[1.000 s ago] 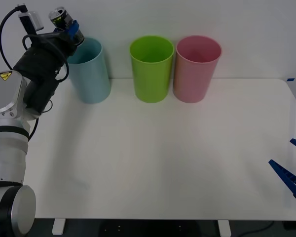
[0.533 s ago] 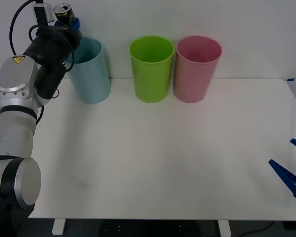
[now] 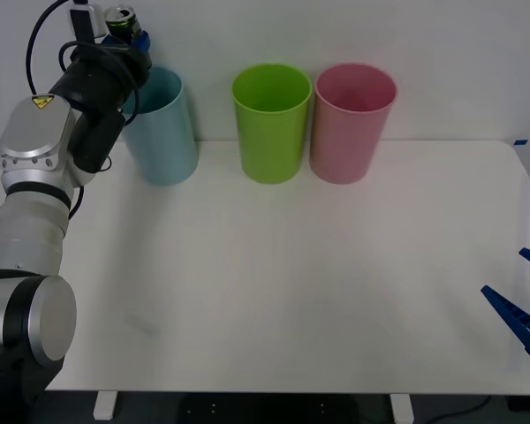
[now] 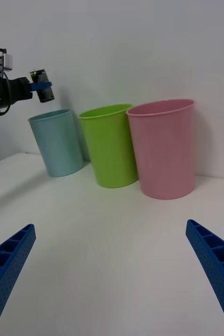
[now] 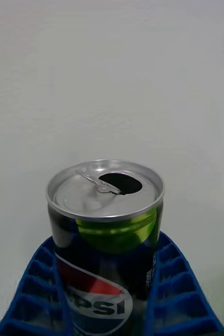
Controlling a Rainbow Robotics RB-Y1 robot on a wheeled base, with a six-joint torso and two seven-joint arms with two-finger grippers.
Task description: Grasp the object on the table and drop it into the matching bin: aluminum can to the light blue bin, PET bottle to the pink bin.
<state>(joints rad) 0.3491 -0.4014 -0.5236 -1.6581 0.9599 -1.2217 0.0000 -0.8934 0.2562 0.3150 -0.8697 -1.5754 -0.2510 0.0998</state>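
Ribbed blue left fingers (image 5: 33, 294) pinch the aluminum can (image 5: 105, 236) — right fingers (image 4: 216, 262) spread.

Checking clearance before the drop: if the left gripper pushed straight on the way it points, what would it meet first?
Probably the white wall. The left gripper, holding the aluminum can above the light blue bin, faces bare wall; how far off is unclear.

There was one bench (image 3: 291, 291). Three bins stood on it: one light blue bin (image 3: 163, 132), one green bin (image 3: 271, 124) and one pink bin (image 3: 352, 124). There was one can (image 5: 106, 236), dark with a silver top. Two grippers were counted: the left gripper (image 3: 128, 40) and the right gripper (image 4: 112, 273).
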